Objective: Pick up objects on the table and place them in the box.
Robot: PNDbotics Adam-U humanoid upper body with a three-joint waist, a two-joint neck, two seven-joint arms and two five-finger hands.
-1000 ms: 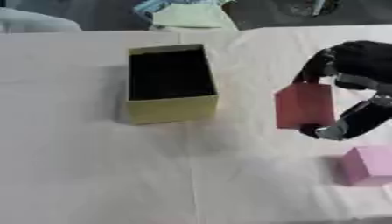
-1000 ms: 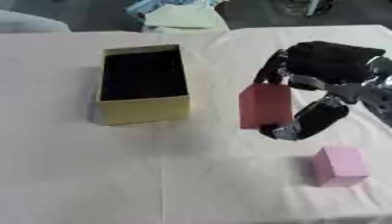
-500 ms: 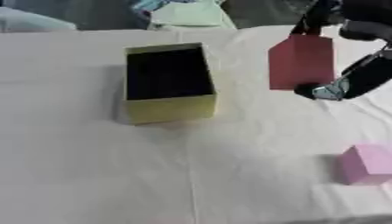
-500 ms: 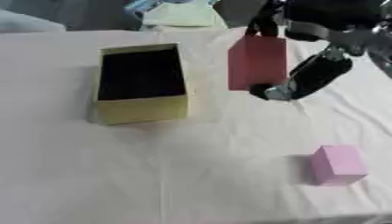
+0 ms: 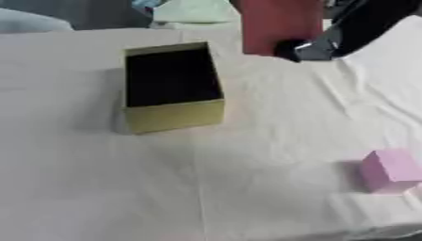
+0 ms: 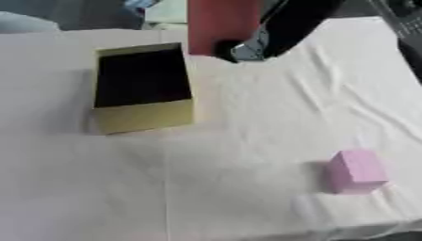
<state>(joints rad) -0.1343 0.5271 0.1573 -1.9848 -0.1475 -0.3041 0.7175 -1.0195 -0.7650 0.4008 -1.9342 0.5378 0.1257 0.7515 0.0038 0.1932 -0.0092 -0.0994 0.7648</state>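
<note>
right hand (image 5: 354, 28): came in from the upper right, black fingers curled round the red block, thumb tip pressed on its lower right corner; palm mostly cut off by the top edge
left hand: not seen in either view
red block (image 5: 280, 23): held in the air, upright, just beyond and right of the box's far right corner; its top ran out of view
box (image 5: 171, 87): yellow-green cardboard, open top, dark inside, nothing visible in it; landmark for the rest
pink cube (image 6: 356, 171): on the cloth well right of the box and nearer the camera, untouched
tablecloth (image 5: 247, 179): pale, wrinkled, under the box
pale green item (image 5: 194, 10): beyond the box at the far edge, can't tell what it was
step: carry phase, block lifted and on its way to the box, not over the opening yet
next move: likely shift the block left and toward the camera until over the opening, lower it, uncurl fingers
risk: block looked tall next to the box width, could catch the right wall if tilted
left to do: pink cube
</note>
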